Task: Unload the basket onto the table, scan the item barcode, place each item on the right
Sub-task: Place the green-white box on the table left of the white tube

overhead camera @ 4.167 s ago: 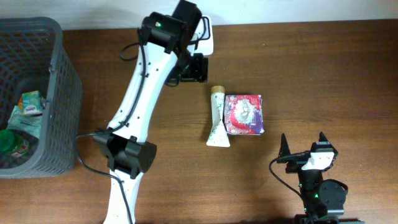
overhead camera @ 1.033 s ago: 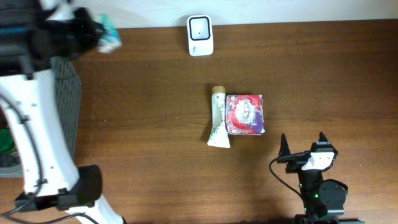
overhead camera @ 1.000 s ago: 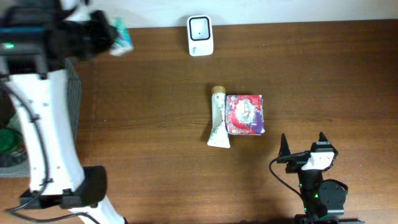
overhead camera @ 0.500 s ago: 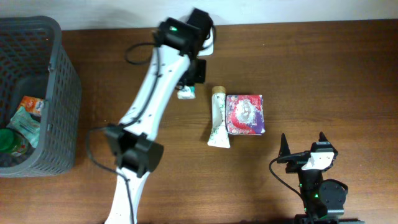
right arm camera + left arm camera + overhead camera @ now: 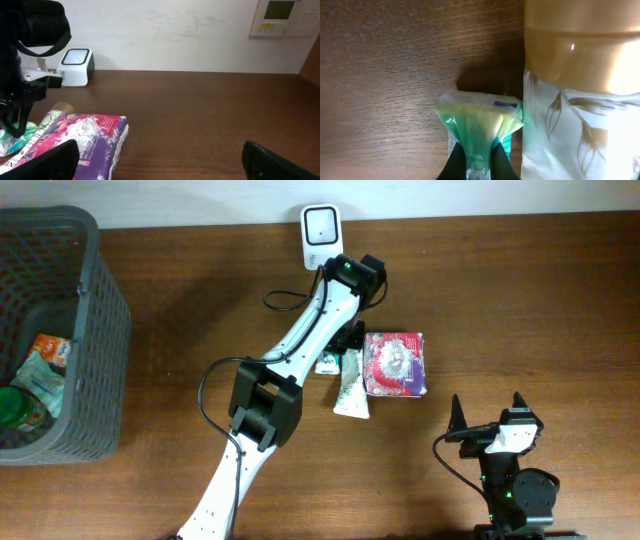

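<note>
The item, a green plastic packet [image 5: 479, 121], is pinched at its near end by my left gripper [image 5: 478, 162], which is shut on it. The packet's far end rests low over the wood beside a white tube with a gold cap [image 5: 580, 55]. From overhead, the left gripper [image 5: 338, 348] holds the packet [image 5: 326, 364] just left of the tube [image 5: 352, 387]. The white barcode scanner [image 5: 321, 224] stands at the back edge, behind the gripper. My right gripper [image 5: 487, 418] is open near the front right, with nothing between its fingers.
A red and purple packet [image 5: 394, 363] lies right of the tube, also in the right wrist view as the packet [image 5: 85, 142]. A grey basket [image 5: 100, 300] holding several items stands at the far left. The scanner [image 5: 75, 63] sits against the wall.
The left arm swung from the basket side across the table with the green packet and brought it down beside the tube. The right arm has not moved.
</note>
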Robot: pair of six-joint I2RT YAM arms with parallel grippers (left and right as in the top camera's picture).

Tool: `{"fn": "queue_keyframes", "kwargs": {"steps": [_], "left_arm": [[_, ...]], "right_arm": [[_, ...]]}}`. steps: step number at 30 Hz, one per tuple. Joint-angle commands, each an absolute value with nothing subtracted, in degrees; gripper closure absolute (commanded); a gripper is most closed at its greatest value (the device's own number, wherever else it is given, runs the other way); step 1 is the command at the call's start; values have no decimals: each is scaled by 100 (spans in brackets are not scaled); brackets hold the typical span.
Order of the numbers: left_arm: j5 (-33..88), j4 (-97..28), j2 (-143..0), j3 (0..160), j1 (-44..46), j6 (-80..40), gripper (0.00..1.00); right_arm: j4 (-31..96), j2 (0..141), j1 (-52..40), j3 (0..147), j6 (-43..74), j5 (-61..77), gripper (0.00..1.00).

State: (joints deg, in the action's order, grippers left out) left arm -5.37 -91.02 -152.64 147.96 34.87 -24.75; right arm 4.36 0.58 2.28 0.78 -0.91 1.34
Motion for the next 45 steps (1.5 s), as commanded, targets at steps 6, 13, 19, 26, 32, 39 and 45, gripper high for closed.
{"fn": "queue_keyframes", "kwargs": {"steps": [6, 13, 19, 26, 32, 39, 45], "left_arm": [[-21, -9091, -15316, 14803, 3894, -2628, 87], [-40, -9472, -15268, 14908, 3791, -2305, 23], [351, -9675, -15224, 14958, 3623, -1955, 32], [2161, -9675, -15008, 14958, 3625, -1391, 28], [2045, -9675, -14094, 14958, 3618, -1168, 25], [786, -9675, -12532, 14958, 3382, -1173, 20], [-779, -9673, -10908, 14958, 2764, -1538, 0]], "right_arm": [[451, 21, 266, 32, -106, 126, 1], [451, 21, 266, 32, -106, 123, 1], [451, 21, 266, 32, -106, 123, 1], [451, 21, 266, 32, -106, 126, 1], [451, 21, 266, 32, -106, 126, 2], [451, 21, 266, 32, -106, 123, 1], [451, 21, 266, 32, -106, 126, 1]]}}
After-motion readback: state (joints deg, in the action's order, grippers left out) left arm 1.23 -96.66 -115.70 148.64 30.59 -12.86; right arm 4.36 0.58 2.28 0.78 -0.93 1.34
